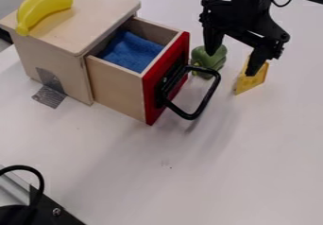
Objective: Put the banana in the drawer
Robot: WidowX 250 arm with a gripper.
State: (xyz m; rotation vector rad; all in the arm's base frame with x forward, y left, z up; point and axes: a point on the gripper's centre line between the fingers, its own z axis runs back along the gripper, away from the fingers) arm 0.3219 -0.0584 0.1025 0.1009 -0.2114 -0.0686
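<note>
Hand (pixel 231 63) spread, empty, upper right; grip banana (pixel 39 5) crosswise mid-length, lift clear before drawer (pixel 116 88).

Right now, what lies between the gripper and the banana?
From gripper to banana, the camera view shows a green toy, the open drawer holding blue cloth, then the box top.

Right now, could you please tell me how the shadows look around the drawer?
In the camera view, soft grey shadows spread over the white table below the drawer handle; the banana faintly shades the cabinet top.
</note>
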